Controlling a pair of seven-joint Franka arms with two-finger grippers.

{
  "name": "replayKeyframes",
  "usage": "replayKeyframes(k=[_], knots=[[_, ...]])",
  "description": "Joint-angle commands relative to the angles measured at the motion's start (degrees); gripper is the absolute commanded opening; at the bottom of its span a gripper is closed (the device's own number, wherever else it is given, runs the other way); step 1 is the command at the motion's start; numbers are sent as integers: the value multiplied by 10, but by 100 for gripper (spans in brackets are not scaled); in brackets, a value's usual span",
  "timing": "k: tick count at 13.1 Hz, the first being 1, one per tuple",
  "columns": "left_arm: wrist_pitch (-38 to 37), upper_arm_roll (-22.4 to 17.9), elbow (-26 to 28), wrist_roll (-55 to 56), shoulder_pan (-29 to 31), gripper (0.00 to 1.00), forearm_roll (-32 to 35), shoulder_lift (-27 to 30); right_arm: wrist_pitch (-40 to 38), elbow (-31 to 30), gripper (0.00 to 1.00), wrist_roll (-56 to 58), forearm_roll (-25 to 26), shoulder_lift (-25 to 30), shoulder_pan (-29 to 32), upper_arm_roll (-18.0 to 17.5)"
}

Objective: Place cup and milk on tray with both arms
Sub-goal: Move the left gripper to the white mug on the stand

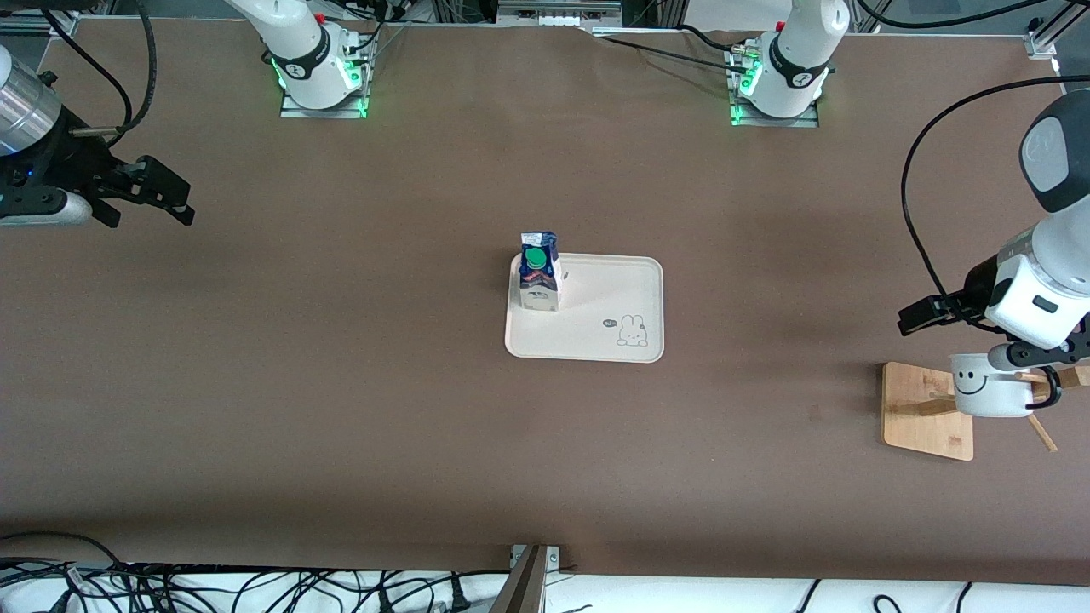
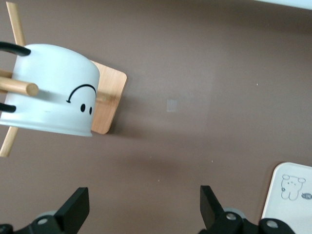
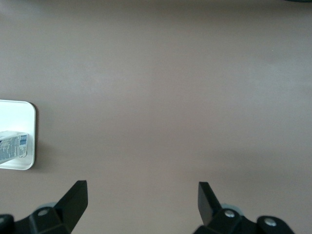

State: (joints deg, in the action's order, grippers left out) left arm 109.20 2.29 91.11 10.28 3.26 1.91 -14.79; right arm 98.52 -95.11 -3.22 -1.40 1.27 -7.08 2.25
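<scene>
Hanging wide open, empty, left gripper (image 2: 141,209) short of racked cup (image 2: 51,90); milk (image 1: 540,272) on tray (image 1: 630,281); right gripper (image 3: 141,207) waiting, agape, empty; next, closing on cup

A small blue-and-white milk carton (image 1: 540,272) stands on one corner of the cream rectangular tray (image 1: 596,340), whose remaining surface lies bare. Open brown tabletop (image 1: 341,383) surrounds the tray.

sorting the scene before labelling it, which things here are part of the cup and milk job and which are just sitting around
Part of the job:
- milk, upright on the tray
- cup, hung on the rack at the left arm's end
- left gripper, open, over the table beside the cup
- right gripper, open, waiting at the right arm's end

Just sitting around:
- wooden rack
</scene>
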Motion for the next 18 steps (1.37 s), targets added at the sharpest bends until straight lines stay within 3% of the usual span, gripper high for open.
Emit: replayKeyframes(k=[1,5,10,18], knots=[[64,3,80,-29,22,100,21,48,7,12,100,3,3,-8,6,0],[123,3,137,-31,43,100,25,66,1,10,100,2,2,-14,8,18],[167,4,140,-53,56,100,24,51,-33,6,100,3,-4,-18,8,50],[308,4,163,-55,72,100,10,20,-16,11,100,3,3,-16,-15,42]])
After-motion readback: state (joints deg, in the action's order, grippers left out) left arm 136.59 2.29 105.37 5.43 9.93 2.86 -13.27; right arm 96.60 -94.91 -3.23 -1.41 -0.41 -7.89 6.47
